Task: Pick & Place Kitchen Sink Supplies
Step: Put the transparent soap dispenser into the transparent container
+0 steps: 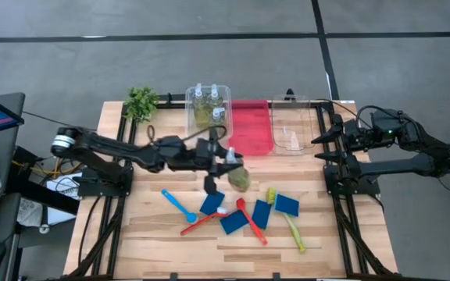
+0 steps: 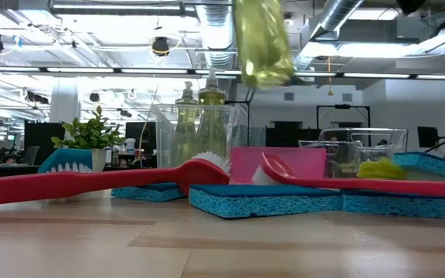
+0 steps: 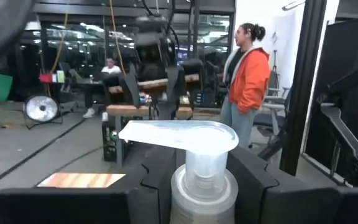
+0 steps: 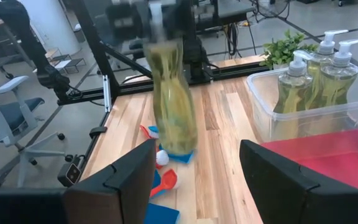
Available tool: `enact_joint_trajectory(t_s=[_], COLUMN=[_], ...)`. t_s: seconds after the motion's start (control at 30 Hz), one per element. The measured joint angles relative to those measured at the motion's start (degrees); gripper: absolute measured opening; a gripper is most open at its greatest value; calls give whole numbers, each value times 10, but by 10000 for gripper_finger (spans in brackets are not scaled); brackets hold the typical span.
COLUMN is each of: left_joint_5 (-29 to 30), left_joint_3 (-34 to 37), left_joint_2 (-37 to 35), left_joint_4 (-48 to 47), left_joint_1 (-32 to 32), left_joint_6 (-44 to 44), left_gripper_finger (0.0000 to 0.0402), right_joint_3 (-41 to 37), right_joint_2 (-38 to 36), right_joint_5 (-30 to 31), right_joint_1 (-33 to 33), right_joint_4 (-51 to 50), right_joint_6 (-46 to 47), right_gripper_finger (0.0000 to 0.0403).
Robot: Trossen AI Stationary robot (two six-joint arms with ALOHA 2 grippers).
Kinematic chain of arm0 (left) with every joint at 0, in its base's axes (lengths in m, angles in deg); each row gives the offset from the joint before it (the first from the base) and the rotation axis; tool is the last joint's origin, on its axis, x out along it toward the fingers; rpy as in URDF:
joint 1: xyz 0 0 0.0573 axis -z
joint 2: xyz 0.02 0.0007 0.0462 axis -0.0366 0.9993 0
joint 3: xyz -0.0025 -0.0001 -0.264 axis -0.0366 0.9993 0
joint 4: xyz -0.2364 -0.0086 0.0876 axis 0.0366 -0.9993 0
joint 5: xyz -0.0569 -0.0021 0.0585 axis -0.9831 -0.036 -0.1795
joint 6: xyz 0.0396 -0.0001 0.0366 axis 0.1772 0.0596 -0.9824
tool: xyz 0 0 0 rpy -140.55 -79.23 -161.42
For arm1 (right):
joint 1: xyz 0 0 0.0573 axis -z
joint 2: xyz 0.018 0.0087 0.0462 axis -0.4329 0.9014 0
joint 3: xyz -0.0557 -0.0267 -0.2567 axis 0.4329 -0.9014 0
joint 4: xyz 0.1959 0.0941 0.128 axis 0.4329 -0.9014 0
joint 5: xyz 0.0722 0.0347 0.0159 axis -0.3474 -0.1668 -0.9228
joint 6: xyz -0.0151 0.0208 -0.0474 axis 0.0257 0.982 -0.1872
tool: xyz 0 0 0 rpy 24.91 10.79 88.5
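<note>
Plainly a robotics lab in an open industrial office: exposed silver ducts (image 2: pixel 338 23) and strip lights overhead, grey concrete floor (image 1: pixel 209 55), rows of desks with monitors (image 2: pixel 45 131), a floor fan (image 3: pixel 41 109), an office chair (image 4: pixel 8 124), 1 wooden workbench (image 1: pixel 155 242) on black framing.

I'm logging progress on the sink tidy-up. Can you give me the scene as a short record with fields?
left gripper: shut on bottle, held above the table
right gripper: open, waiting at the right edge
clear bin: three bottles inside
red bin: nothing visible inside
sponges on table: four, e.g.
brushes on table: blue, two red, yellow-green
plant: back left corner
</note>
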Motion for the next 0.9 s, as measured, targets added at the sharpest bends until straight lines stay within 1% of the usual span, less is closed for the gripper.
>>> enact_joint_trajectory(t_s=[0.13,0.27,0.43,0.53,0.6,0.73,0.9], left_joint_5=[9,23,33,37,52,104,164], left_joint_3=[17,31,34,34,34,34,34], left_joint_2=[-47,-76,-85,-85,-85,-86,-105], left_joint_4=[-8,-13,-23,-22,-22,-23,-30], left_joint_1=[1,1,1,1,2,0,0], left_joint_6=[-19,-23,-28,-54,-68,-113,-176], left_gripper_finger=[109,109,109,109,109,112,112], right_joint_3=[0,0,0,0,0,0,0], right_joint_2=[0,0,0,0,0,0,0], right_joint_5=[2,3,3,3,3,4,5], right_joint_1=[0,0,0,0,0,0,0], right_joint_4=[0,0,0,0,0,11,24], right_joint_6=[0,0,0,0,0,4,15], right_gripper_finger=[225,225,225,225,225,225,225])
